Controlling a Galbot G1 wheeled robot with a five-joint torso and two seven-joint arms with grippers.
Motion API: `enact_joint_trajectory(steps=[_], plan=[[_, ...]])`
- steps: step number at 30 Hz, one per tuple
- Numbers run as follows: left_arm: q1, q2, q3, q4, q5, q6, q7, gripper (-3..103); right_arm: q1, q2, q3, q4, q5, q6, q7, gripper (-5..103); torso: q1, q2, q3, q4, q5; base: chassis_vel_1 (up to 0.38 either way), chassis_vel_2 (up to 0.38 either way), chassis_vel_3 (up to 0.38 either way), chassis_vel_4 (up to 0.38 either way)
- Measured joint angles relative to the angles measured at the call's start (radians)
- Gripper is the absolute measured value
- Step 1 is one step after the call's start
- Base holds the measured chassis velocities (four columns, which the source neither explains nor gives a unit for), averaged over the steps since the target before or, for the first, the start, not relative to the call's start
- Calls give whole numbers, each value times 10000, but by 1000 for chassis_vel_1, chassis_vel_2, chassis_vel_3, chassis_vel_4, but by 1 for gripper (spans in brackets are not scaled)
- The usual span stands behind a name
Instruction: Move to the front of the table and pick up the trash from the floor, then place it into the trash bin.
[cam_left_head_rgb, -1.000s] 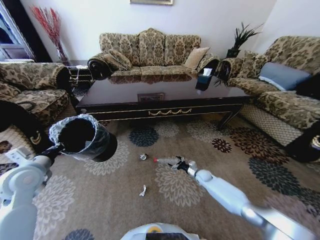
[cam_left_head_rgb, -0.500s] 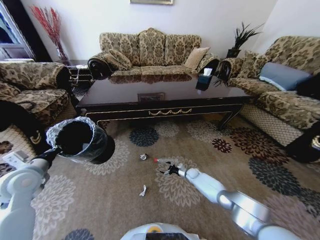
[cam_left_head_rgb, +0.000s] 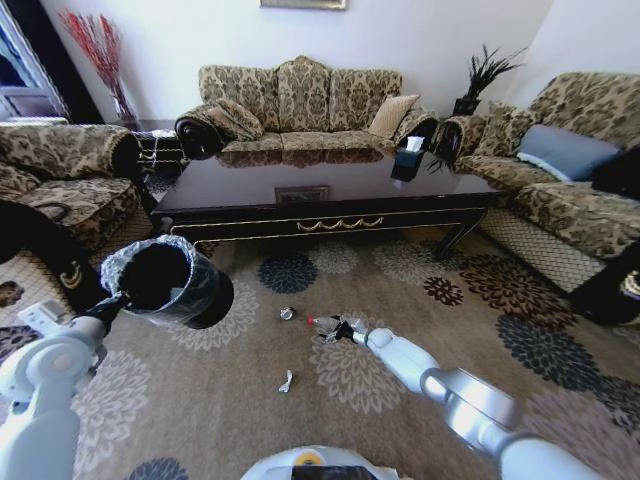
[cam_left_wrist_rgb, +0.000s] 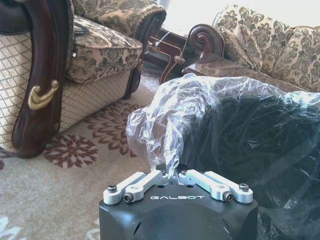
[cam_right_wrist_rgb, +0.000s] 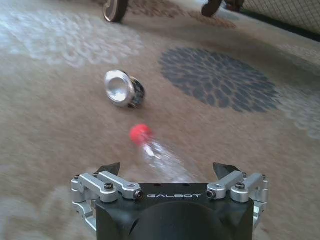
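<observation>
A clear plastic bottle (cam_left_head_rgb: 322, 322) with a red cap (cam_right_wrist_rgb: 140, 133) lies on the patterned carpet floor (cam_left_head_rgb: 200, 400) in front of the dark table (cam_left_head_rgb: 320, 195). My right gripper (cam_left_head_rgb: 337, 329) is low over the floor, open, its fingers (cam_right_wrist_rgb: 111, 168) on either side of the bottle (cam_right_wrist_rgb: 162, 161). A small round silvery piece (cam_left_head_rgb: 287, 313) lies just beyond the cap, and a white paper scrap (cam_left_head_rgb: 286, 381) lies nearer me. My left gripper (cam_left_head_rgb: 108, 308) is shut on the lined rim of the black trash bin (cam_left_head_rgb: 175, 280), holding it tilted above the floor at left.
Patterned sofas (cam_left_head_rgb: 300, 100) stand behind and on both sides of the table. A dark tissue box (cam_left_head_rgb: 408, 160) sits on the table's right end. Open carpet lies around the litter. An armchair's wooden leg (cam_left_wrist_rgb: 37, 75) is close to the left arm.
My right gripper has moved left along the floor and now straddles the bottle. The bin in the left gripper has shifted only slightly.
</observation>
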Motion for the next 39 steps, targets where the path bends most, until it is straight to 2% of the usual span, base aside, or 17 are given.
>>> enact_joint_trajectory(steps=[5, 10, 12, 15, 17, 19, 21, 22, 23, 26, 29, 31, 32, 33, 36, 37, 39], plan=[[85, -7, -78, -58, -12, 0, 6, 3, 351, 273, 85, -778, -414, 8, 15, 100, 0, 0, 0, 0, 1, 0, 0, 0, 0], [217, 10, -179, -58, -13, -12, 31, 3, 685, 514, 277, -1630, -1024, -171, -395, 100, 0, 0, 0, 2, 0, 0, 0, 0, 0], [268, -12, -202, -122, -13, -22, 40, 3, 726, 608, 359, -1980, -1327, -215, -842, 100, 0, 0, 0, 0, 1, 0, 0, 0, 0], [304, -10, -178, -134, -13, -34, 48, 3, 715, 627, 408, -2038, -1430, -231, -970, 102, 0, 1, 0, 0, 1, 0, 0, 0, 0], [319, 25, -132, -135, -13, -35, 53, 3, 638, 628, 485, -2008, -1466, -235, -1013, 98, 0, 0, -1, 0, 0, 0, 0, 0, 0], [297, 70, -70, -135, -6, -35, 53, 3, 561, 616, 554, -1964, -1542, -234, -1025, 88, 0, 0, 0, 1, 1, 0, 0, 0, 0], [285, 83, -52, -135, -6, -35, 54, 3, 537, 608, 581, -1945, -1557, -235, -1030, 88, 0, 1, -1, 1, 0, 0, 0, 0, 0], [246, 108, 7, -135, -4, -39, 54, 3, 476, 591, 650, -1901, -1588, -233, -1048, 78, 0, 1, -1, 1, 1, 0, 0, 0, 0], [218, 120, 52, -135, 2, -39, 54, 3, 433, 576, 693, -1884, -1613, -233, -1075, 72, 0, 0, 0, 0, 2, 0, 0, 0, 0], [190, 126, 117, -135, 10, -39, 54, 3, 358, 527, 747, -1852, -1720, -209, -1120, 66, 0, 0, -1, 0, 1, 0, 0, 0, 0], [181, 132, 150, -115, 18, -39, 54, 3, 214, 389, 806, -1690, -1826, -29, -1315, 50, 0, 1, -2, 0, 0, 0, 0, 0, 0], [181, 137, 154, -94, 25, -44, 54, 3, 163, 321, 843, -1609, -1835, 91, -1479, 50, -1, 1, -3, 0, 0, 0, 0, 0, 0], [183, 149, 168, -58, 29, -52, 54, 3, 93, 195, 921, -1423, -1831, 283, -1698, 41, -1, 0, -1, 0, 1, 0, 0, 0, 0], [185, 156, 185, -44, 30, -52, 54, 3, 61, 134, 957, -1306, -1800, 343, -1790, 41, -1, 0, -1, 0, 1, 0, 0, 0, 0], [163, 206, 400, 60, 33, -80, 57, 3, -214, -548, 912, 74, -722, 464, -2129, 32, -1, 0, 0, 3, 4, 0, 0, 0, 0], [163, 206, 400, 60, 33, -80, 57, 3, -214, -548, 912, 74, -722, 464, -2129, 32, -1, 0, 0, 3, 4, 0, 0, 0, 0], [145, 212, 631, 141, 44, -125, 84, 3, -337, -1264, 676, 1241, 176, 368, -2158, 28, -1, 0, 1, 5, 9, 0, 0, 0, 0]])
